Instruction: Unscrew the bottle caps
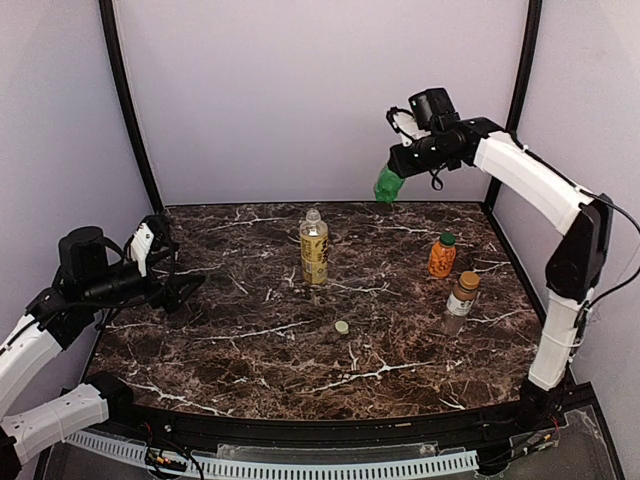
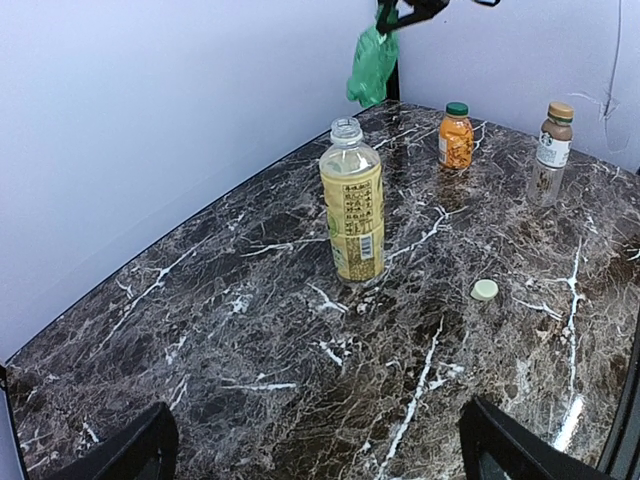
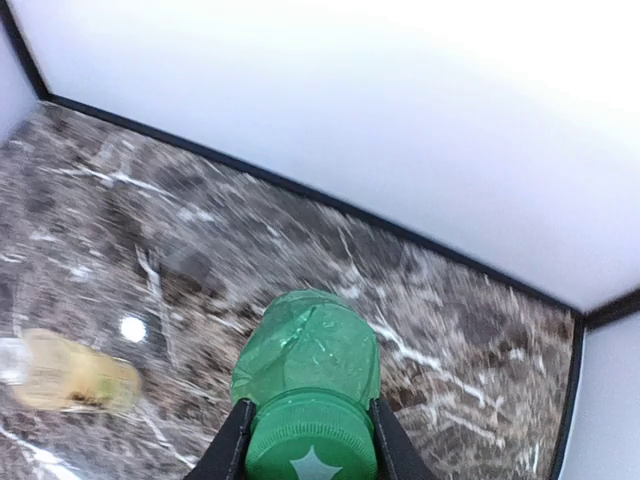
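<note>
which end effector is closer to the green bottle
Right. The right end effector grips the green bottle by its cap; the left end effector hangs open across the table.

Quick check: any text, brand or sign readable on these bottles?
No words are legible.
Tall bottle: dark character columns on label, too blurred.
Slim bottle: round green logo, unreadable.
Green bottle cap: a star mark, no text.
Orange bottle: nothing readable.
</note>
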Controlling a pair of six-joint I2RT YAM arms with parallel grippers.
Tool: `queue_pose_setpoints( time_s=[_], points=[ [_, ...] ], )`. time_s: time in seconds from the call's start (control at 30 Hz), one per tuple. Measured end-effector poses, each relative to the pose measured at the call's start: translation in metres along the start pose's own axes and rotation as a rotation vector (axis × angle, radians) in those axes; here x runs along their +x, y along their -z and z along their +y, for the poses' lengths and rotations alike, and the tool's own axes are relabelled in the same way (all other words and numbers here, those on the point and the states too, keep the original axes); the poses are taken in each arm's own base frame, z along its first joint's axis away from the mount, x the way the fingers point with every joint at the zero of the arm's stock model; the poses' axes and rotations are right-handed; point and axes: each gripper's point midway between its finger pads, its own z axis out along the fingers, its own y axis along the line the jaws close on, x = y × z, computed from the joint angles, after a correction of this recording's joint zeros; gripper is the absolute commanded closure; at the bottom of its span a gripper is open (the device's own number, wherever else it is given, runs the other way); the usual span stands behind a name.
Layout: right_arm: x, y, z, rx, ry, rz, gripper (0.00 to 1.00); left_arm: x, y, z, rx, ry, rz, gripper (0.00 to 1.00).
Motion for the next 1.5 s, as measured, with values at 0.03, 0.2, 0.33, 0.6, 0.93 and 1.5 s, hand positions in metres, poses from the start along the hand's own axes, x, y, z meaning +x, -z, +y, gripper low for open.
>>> queue_pose_setpoints(
  time_s=[0.03,0.2,0.33,0.6,0.93,1.5],
  points=[
    [-0.019,0.024,0.019,-0.027,0.038,-0.092,1.00,0.000,0.000,0.000,0.002,0.000,0.001,0.01],
    [-0.083,0.160,0.148,-0.303,0.218,-0.547,1.00,-0.002,-0.002,0.000,0.007,-0.036,0.001,0.01],
    [-0.100,0.214,0.212,-0.554,0.276,-0.704,1.00,-0.021,0.003,0.002,0.003,-0.101,-0.028,0.01],
    [-0.053,0.180,0.310,-0.808,0.393,-0.552,1.00,-0.077,0.025,0.003,-0.003,-0.184,-0.146,0.01],
    [0.004,0.192,0.365,-1.050,0.474,-0.370,1.00,-0.066,0.024,-0.025,0.165,-0.190,-0.125,0.01],
    [0.012,0.200,0.389,-1.165,0.460,-0.345,1.00,-0.053,0.019,-0.038,0.256,-0.147,-0.095,0.29]
  ],
)
